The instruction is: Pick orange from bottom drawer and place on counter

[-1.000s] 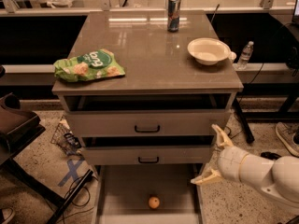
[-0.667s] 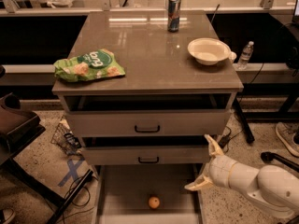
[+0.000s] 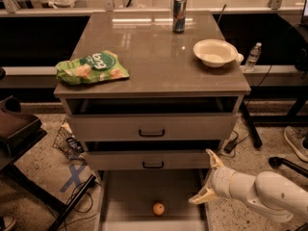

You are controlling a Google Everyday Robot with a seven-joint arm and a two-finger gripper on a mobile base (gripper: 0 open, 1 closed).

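**Pincer beside the open bottom drawer.** You are looking at the pincer (image 3: 206,178) hanging just outside the right wall of the bottom drawer (image 3: 144,186). Its two fingers are spreading wide and gripping nothing. One fingertip (image 3: 212,156) is pointing up toward the middle drawer front (image 3: 153,160), and the other (image 3: 198,199) is pointing down and left toward the tray.

The orange (image 3: 158,209) is lying on the drawer floor, to the pincer's left and below it. It is near but apart, with the drawer's right wall standing between the two. Being round, the orange is offering no long axis, so you are probably needing no wrist turn. The coming move is turning on carrying the pincer left over that wall and then down.

The worktop (image 3: 159,66) is lying well above the pincer and is carrying a bag (image 3: 91,67), a bowl (image 3: 214,52) and a can (image 3: 179,14).

Against the earlier frames, the pincer is now sitting lower and further left, closer to the orange. The orange is lying where it was.
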